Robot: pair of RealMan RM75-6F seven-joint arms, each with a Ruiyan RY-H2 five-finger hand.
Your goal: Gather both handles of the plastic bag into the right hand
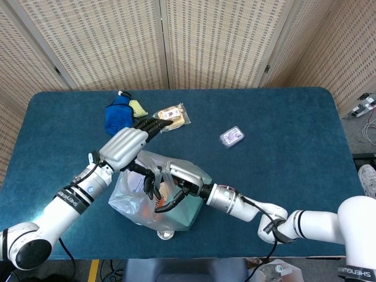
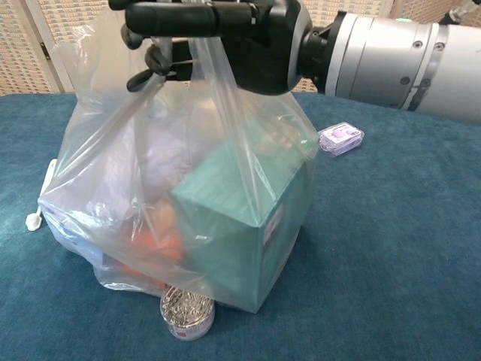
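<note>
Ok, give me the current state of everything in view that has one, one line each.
Clear plastic bag: standing on the table, handles pulled up, filled.
Teal cardboard box: inside the bag, closed.
Right robot hand: gripping the bag handles.
Left robot hand: above the bag, holding nothing visible.
Round clear paperclip tub: upright, full.
Small purple case: closed, lying flat.
</note>
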